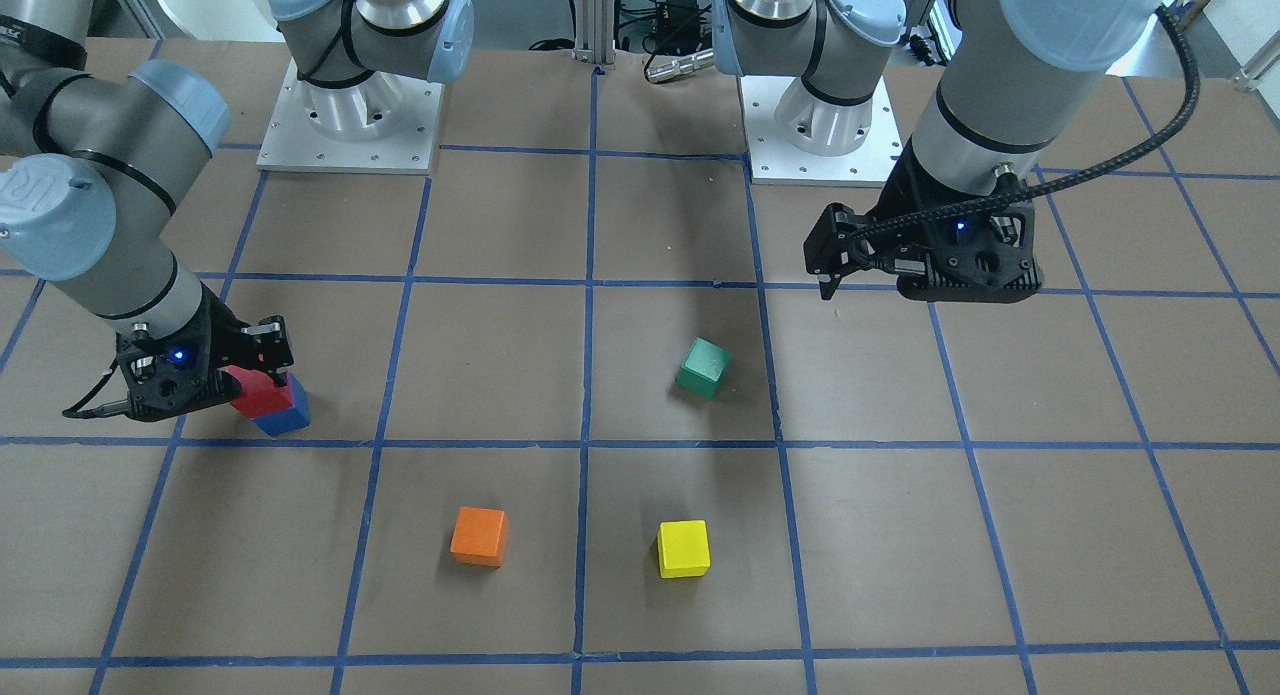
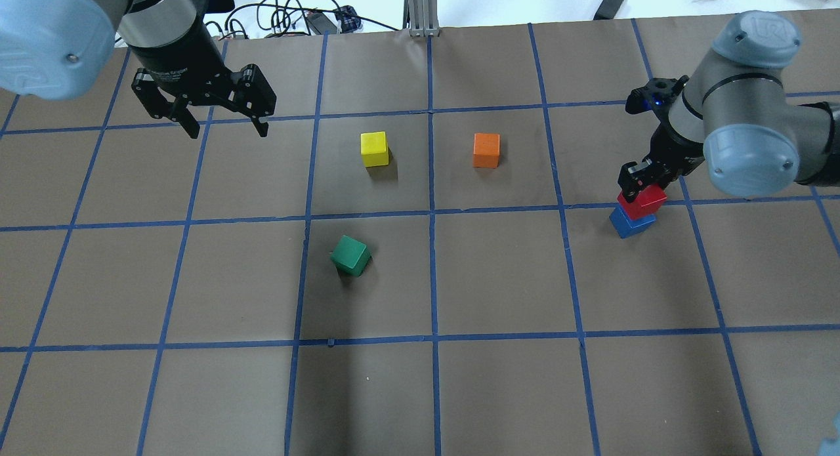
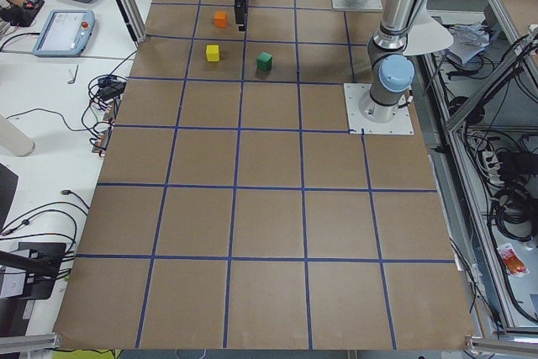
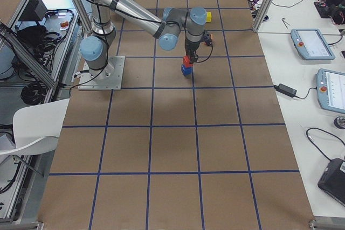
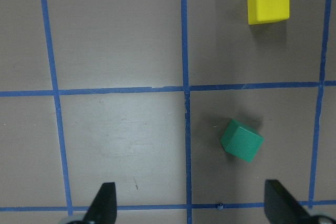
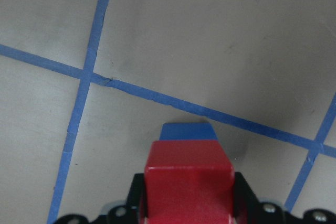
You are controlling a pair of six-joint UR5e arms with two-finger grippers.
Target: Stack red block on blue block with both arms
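Observation:
The red block (image 2: pixel 646 200) is on top of the blue block (image 2: pixel 631 223), slightly offset, at the table's right side. My right gripper (image 2: pixel 640 188) is shut on the red block from above. The right wrist view shows the red block (image 6: pixel 189 177) between the fingers (image 6: pixel 242 198), with the blue block's (image 6: pixel 189 131) far edge showing beyond it. In the front view the red block (image 1: pixel 262 395) and the blue block (image 1: pixel 285 415) are at the left, under the right gripper (image 1: pixel 262 375). My left gripper (image 2: pixel 228 131) is open and empty, held above the far left of the table.
A green cube (image 2: pixel 350 255) lies tilted near the middle. A yellow cube (image 2: pixel 374 148) and an orange cube (image 2: pixel 486 149) lie beyond it. The green cube (image 5: pixel 241 140) and the yellow cube (image 5: pixel 269 3) show in the left wrist view. Blue tape lines grid the brown table (image 2: pixel 499 279).

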